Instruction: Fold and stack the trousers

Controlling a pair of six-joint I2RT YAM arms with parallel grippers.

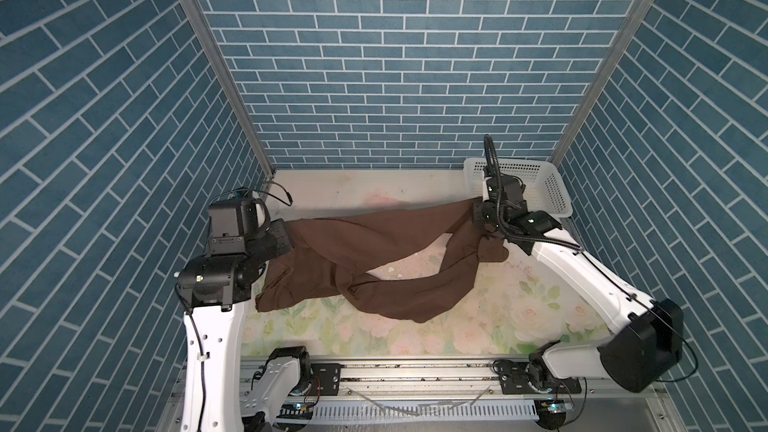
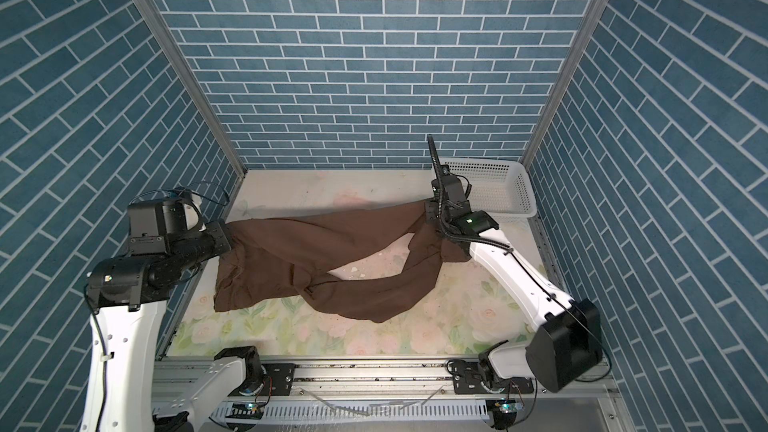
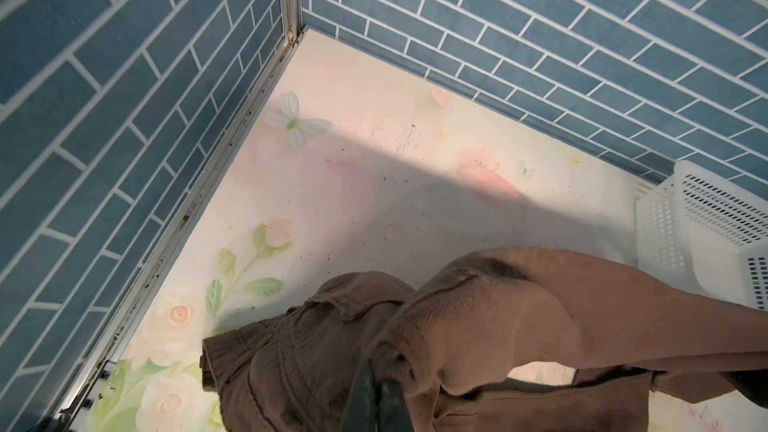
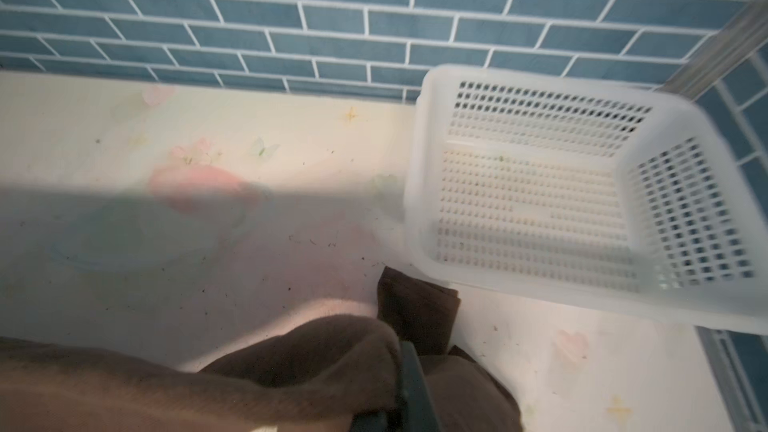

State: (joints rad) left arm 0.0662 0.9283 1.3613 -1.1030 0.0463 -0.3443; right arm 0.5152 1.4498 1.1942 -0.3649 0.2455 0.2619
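The dark brown trousers stretch across the back half of the table between my two grippers. My left gripper is shut on the bunched waist end, and its dark fingers pinch the cloth. One leg runs from there to my right gripper, which is shut on the leg's end next to the basket. The other leg sags onto the table, twisted across the front.
A white perforated basket stands in the back right corner, with nothing in it. Blue brick-pattern walls close in three sides. The floral table cover shows in front of the trousers.
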